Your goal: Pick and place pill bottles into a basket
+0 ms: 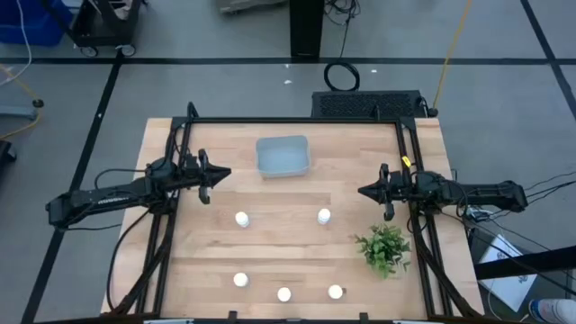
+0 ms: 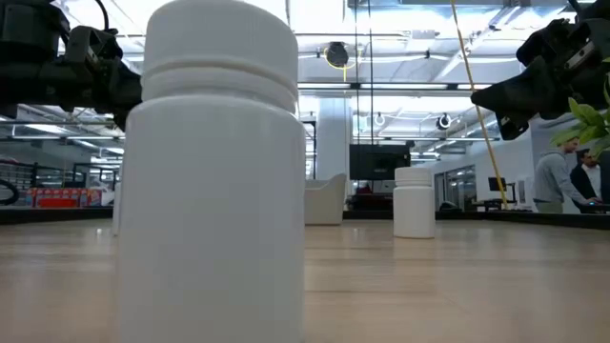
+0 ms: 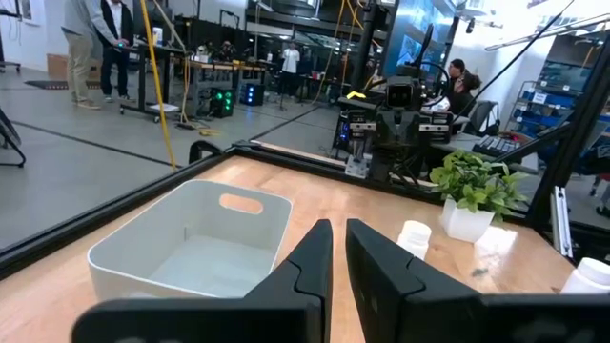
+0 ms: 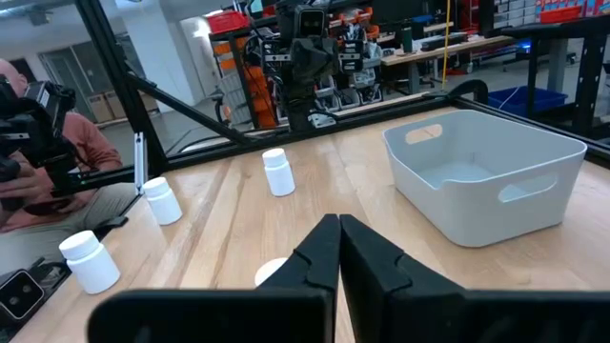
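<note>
Nothing picked yet: left gripper (image 1: 224, 172) and right gripper (image 1: 364, 191) both hover above the table at its left and right edges w/ fingers together, holding nothing. So, as I judge it, the first step is to spread the fingers, drop straight over one bottle, e.g. left arm to the mid-left bottle (image 1: 241, 219) and right arm to the mid-right bottle (image 1: 324, 216), and pinch the body below the cap so it doesn't tip. Basket (image 1: 283, 156) sits far-centre, empty inside; three more bottles (image 1: 284, 294) stand in a near row, the plant (image 1: 385, 248) just right of them, so keep the right arm clear of it.
</note>
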